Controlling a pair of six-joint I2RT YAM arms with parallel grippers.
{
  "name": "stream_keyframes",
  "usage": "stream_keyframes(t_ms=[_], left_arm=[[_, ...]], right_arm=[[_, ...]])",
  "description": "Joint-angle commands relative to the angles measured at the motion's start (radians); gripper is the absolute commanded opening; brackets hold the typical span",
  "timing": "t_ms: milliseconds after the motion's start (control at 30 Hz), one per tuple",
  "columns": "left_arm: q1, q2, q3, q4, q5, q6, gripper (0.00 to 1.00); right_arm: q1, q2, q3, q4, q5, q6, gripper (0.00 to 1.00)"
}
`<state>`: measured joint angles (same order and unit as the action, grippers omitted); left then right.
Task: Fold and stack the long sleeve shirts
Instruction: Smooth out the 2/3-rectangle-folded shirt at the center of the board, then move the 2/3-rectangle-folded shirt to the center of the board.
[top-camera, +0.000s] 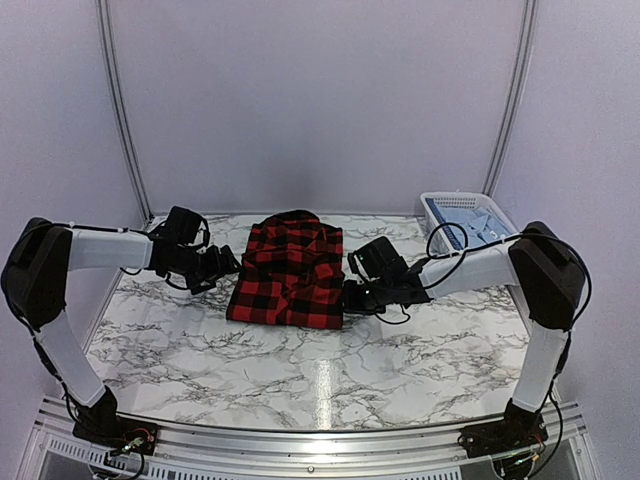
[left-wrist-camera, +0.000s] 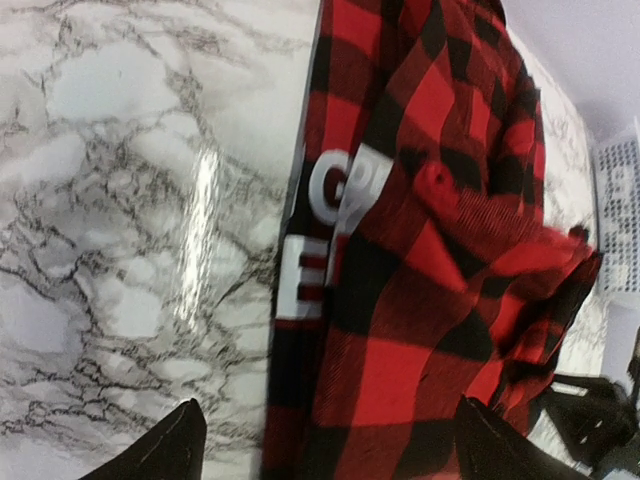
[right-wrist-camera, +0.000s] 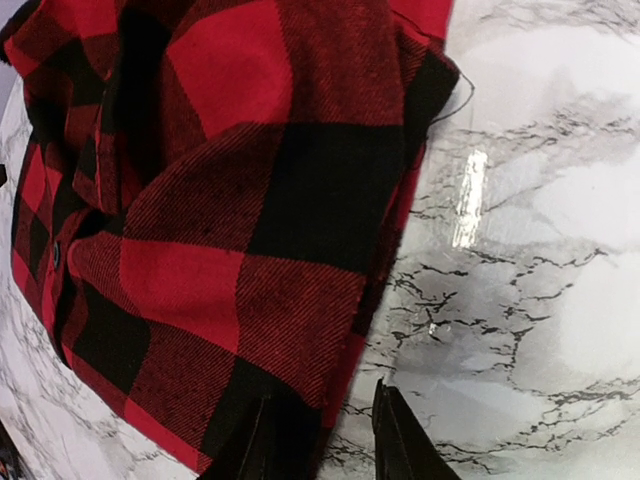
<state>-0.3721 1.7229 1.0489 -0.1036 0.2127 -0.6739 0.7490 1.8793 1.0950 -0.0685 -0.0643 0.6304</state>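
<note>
A: Counting from the near edge: two arms, left arm (top-camera: 100, 247) and right arm (top-camera: 470, 268), then a bare stretch of marble table (top-camera: 300, 370), then one checked shirt (top-camera: 290, 275).

B: Just the one on the table?

A: Just one, red and black, folded into a rough rectangle at mid-table, far end rumpled and raised.

B: And the jaws?

A: Left gripper (top-camera: 224, 264) at the shirt's left edge, spread wide, cloth edge lying between the fingertips, nothing gripped. Right gripper (top-camera: 352, 296) at the shirt's right edge, parted only a little, hem lying in the narrow gap, a sliver of marble showing beside one finger, so no pinch.

B: Containers?

A: One white basket (top-camera: 432, 212), far right corner, well apart from the checked shirt. Holds pale blue cloth (top-camera: 480, 226); cannot tell how many pieces.

B: Anything hidden or hard to read?

A: Basket's near side crossed by the right arm and its cable (top-camera: 440, 238). White lettering (left-wrist-camera: 322, 185) on black under the shirt's edge, half covered, unreadable.
</note>
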Motion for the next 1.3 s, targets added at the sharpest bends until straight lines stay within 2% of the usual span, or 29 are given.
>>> stream_keyframes(t_ms=[0,200,367,467,533,633,733,800,1067,1100,1267], left_arm=[[0.0,-0.07,-0.116,0.032,0.061,-0.02,0.83],[-0.016,-0.099,-0.216,0.059,0.125,-0.023,0.68],[-0.036,-0.082,-0.246,0.06,0.115,-0.031,0.57],[-0.048,-0.071,-0.254,0.055,0.102,-0.04,0.55],[-0.061,-0.067,-0.252,0.036,0.078,-0.038,0.54],[-0.075,-0.06,-0.259,0.021,0.06,-0.044,0.48],[-0.082,-0.044,-0.258,0.019,0.055,-0.049,0.44],[-0.093,-0.032,-0.252,0.021,0.053,-0.054,0.37],[-0.113,-0.028,-0.256,0.034,0.055,-0.1,0.22],[-0.114,-0.027,-0.257,0.036,0.059,-0.103,0.18],[-0.133,-0.041,-0.267,0.038,0.078,-0.119,0.02]], right_arm=[[0.011,-0.043,0.015,-0.017,0.011,-0.013,0.33],[0.065,-0.067,-0.008,-0.034,-0.007,-0.013,0.37],[0.076,-0.05,-0.02,-0.031,-0.017,-0.004,0.41],[0.078,-0.038,-0.028,-0.04,-0.016,0.011,0.41],[0.077,-0.037,-0.042,-0.044,-0.013,0.019,0.45],[0.077,-0.037,-0.063,-0.036,-0.017,0.029,0.52],[0.079,-0.03,-0.071,-0.028,-0.035,0.032,0.54],[0.083,-0.024,-0.068,-0.025,-0.04,0.032,0.54],[0.088,0.02,-0.054,-0.018,-0.055,0.042,0.44],[0.088,0.027,-0.048,-0.018,-0.055,0.041,0.41],[0.089,0.039,-0.03,-0.033,-0.06,0.033,0.09]])
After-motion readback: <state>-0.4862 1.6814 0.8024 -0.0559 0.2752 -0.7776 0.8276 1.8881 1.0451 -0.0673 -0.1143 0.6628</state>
